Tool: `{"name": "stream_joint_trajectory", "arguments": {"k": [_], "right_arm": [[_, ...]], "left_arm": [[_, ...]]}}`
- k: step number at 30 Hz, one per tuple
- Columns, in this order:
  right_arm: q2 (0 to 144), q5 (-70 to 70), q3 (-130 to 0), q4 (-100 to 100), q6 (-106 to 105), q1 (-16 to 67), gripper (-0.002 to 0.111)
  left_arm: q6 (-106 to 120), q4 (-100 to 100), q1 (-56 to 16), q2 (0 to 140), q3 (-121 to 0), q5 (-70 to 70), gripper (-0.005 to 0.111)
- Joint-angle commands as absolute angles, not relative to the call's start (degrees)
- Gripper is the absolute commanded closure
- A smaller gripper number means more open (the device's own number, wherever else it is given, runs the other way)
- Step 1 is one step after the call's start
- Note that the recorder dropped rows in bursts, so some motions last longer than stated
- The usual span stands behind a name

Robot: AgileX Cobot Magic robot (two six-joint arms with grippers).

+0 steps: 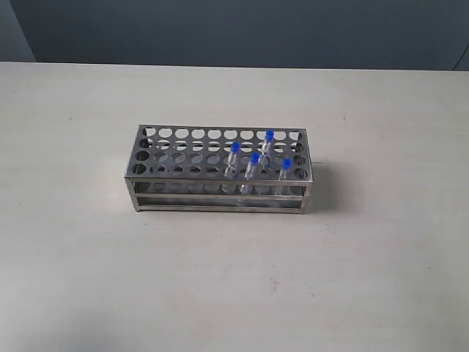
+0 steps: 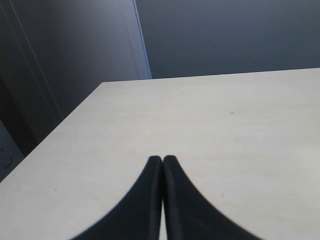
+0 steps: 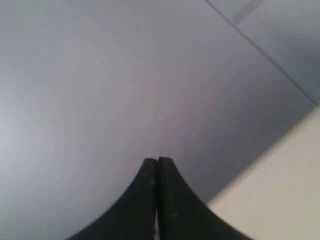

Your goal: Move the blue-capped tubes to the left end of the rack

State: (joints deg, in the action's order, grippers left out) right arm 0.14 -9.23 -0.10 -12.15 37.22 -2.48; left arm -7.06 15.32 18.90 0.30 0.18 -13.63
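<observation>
The silver rack point(image 1: 183, 151) stands in the middle of the table in the exterior view. Several clear tubes with blue caps stand in holes at its right end: one at the back point(image 1: 269, 136), one further left point(image 1: 235, 147), one in the middle point(image 1: 254, 158) and one at the front right point(image 1: 286, 163). Neither arm shows in the exterior view. My left gripper point(image 2: 162, 159) is shut with nothing between its black fingers, above bare tabletop. My right gripper point(image 3: 158, 160) is also shut and empty, facing a grey wall. Neither wrist view shows the rack.
The pale table point(image 1: 80, 264) runs wide around the rack. A dark wall point(image 1: 242, 29) stands behind its far edge. The left wrist view shows a table corner point(image 2: 102, 84); the right wrist view shows a strip of table edge point(image 3: 280, 185).
</observation>
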Motion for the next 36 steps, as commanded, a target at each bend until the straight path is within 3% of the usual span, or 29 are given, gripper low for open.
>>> {"name": "stream_joint_trajectory", "arguments": {"k": [1, 11, 13, 16, 18, 30, 33, 36], "right_arm": [[0.0, 17.6, 0.0, -11.2, 40.5, -2.7, 0.108], [0.0, 7.2, 0.0, -12.5, 37.3, -2.7, 0.108], [0.0, 0.0, 0.0, -11.9, 36.4, -2.7, 0.108], [0.0, -10.0, -0.9, -6.0, 34.6, -2.7, 0.108], [2.6, -8.9, -4.5, 3.4, 34.8, -2.6, 0.109], [45.9, -28.8, -34.7, 57.0, 53.8, 2.6, 0.109], [53.7, -31.1, -34.5, 62.9, 58.1, 6.9, 0.109], [59.2, -27.8, -29.8, 55.8, 52.0, 13.2, 0.109]], "left_arm": [[-7.3, 15.5, 18.7, 0.0, 0.0, -13.3, 0.106], [-7.3, 15.5, 18.7, 0.0, 0.0, -13.3, 0.106], [-7.3, 15.5, 18.7, 0.0, 0.0, -13.3, 0.106], [-7.3, 15.5, 18.7, 0.0, 0.0, -13.3, 0.106], [-7.3, 15.5, 18.7, 0.0, 0.0, -13.3, 0.106], [-7.3, 15.5, 18.7, 0.0, 0.0, -13.3, 0.106], [-7.3, 15.5, 18.7, 0.0, 0.0, -13.3, 0.106], [-7.3, 15.5, 18.7, 0.0, 0.0, -13.3, 0.106]]}}
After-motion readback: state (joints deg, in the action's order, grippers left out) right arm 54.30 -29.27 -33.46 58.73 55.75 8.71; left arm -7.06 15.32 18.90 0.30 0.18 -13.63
